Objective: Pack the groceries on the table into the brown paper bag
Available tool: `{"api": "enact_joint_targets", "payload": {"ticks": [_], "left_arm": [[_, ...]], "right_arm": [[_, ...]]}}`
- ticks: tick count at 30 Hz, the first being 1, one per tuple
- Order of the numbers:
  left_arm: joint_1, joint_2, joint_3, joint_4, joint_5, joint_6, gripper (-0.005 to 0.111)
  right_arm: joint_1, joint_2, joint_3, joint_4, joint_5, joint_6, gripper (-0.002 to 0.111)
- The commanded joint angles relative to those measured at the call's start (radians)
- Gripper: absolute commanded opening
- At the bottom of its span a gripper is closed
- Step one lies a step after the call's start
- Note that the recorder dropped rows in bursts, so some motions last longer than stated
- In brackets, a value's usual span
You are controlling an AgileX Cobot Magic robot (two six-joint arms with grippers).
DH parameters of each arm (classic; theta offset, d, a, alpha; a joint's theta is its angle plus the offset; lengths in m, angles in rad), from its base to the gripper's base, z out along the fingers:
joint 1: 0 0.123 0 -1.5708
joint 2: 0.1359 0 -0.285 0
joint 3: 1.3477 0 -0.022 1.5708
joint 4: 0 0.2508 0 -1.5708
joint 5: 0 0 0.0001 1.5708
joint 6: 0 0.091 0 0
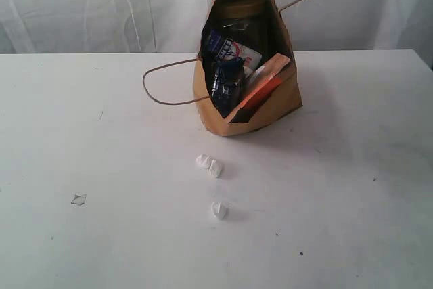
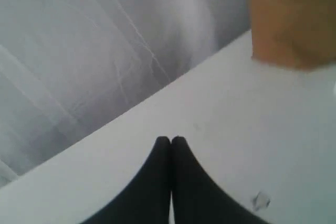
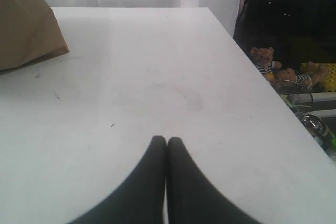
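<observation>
Bag: we see it on the table, toward the back.
Inside: jar behind, pack and pouch in front.
Crumbs: before the bag.

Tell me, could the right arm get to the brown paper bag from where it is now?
Probably yes. In the right wrist view only open table shows between the shut right gripper and the paper bag. The gripper would need to open to grab anything.

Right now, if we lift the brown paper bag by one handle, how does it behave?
Probably heavy for paper: a metal-lidded jar and blue pack fill the brown paper bag. Likely to swing and tilt off one cord handle. Creased walls may buckle if pushed.
</observation>
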Motion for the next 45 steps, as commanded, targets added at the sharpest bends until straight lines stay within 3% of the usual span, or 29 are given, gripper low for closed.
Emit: {"api": "enact_joint_targets", "payload": {"ticks": [1, 5, 11, 20, 28, 30, 31, 34, 35, 37, 38, 42, 45], "left_arm": [[-0.005, 0.0, -0.125, -0.151, 0.055, -0.209, 0.0], [-0.005, 0.083, -0.201, -0.271, 0.103, -0.323, 0.0], [-0.005, 0.237, -0.276, -0.53, 0.183, -0.355, 0.0], [-0.005, 0.322, -0.282, -0.594, 0.056, -0.369, 0.0], [-0.005, 0.322, -0.282, -0.537, 0.074, -0.36, 0.0], [-0.005, 0.322, -0.283, -0.369, 0.12, -0.473, 0.0], [-0.005, 0.322, -0.284, -0.233, 0.14, -0.605, 0.0], [-0.005, 0.322, -0.284, 0.19, 0.157, -1.165, 0.0], [-0.005, 0.322, -0.284, 0.471, 0.148, -1.542, 0.0], [-0.005, 0.326, -0.284, 0.648, 0.135, -1.761, 0.0], [-0.005, 0.33, -0.284, 0.643, 0.123, -1.752, 0.0], [-0.009, 0.438, -0.284, 0.37, 0.077, -1.439, 0.0], [-0.127, 0.618, -0.328, 0.388, -0.075, -1.095, 0.0]], "right_arm": [[-0.005, -0.008, 0.001, -0.007, -0.004, 0.004, 0.0], [-0.005, -0.008, 0.001, -0.007, -0.004, 0.004, 0.0], [-0.005, -0.008, 0.001, -0.007, -0.004, 0.004, 0.0], [-0.005, -0.008, 0.001, -0.007, -0.004, 0.004, 0.0], [-0.005, -0.008, 0.001, -0.007, -0.004, 0.004, 0.0], [-0.005, -0.008, 0.001, -0.007, -0.004, 0.004, 0.0], [-0.005, -0.008, 0.001, -0.007, -0.004, 0.004, 0.0], [-0.005, -0.008, 0.001, -0.007, -0.004, 0.004, 0.0], [-0.005, -0.008, 0.001, -0.007, -0.004, 0.004, 0.0], [-0.005, -0.008, 0.001, -0.007, -0.004, 0.004, 0.0], [-0.005, -0.008, 0.001, -0.007, -0.004, 0.004, 0.0], [-0.005, -0.008, 0.001, -0.007, -0.004, 0.004, 0.0], [-0.005, -0.008, 0.001, -0.007, -0.004, 0.004, 0.0]]}}
